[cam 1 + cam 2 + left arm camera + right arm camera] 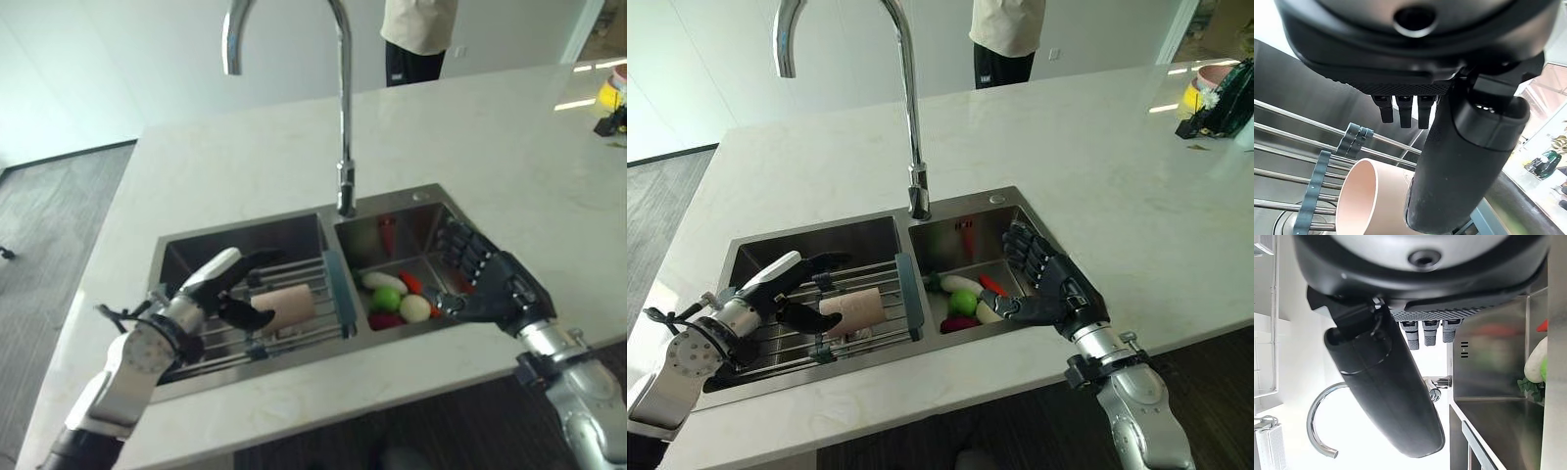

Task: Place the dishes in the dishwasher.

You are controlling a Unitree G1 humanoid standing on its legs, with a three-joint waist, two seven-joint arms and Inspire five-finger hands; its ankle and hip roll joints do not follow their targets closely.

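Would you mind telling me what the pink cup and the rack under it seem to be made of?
Pink cup: probably matte plastic or glazed ceramic; smooth, even, without glare. Rack: bare metal rods, likely stainless steel, bright and reflective, with grey plastic-looking clips.

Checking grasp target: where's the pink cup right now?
The pink cup lies on its side on the wire rack over the left sink basin, just beyond the open left hand, left of the faucet.
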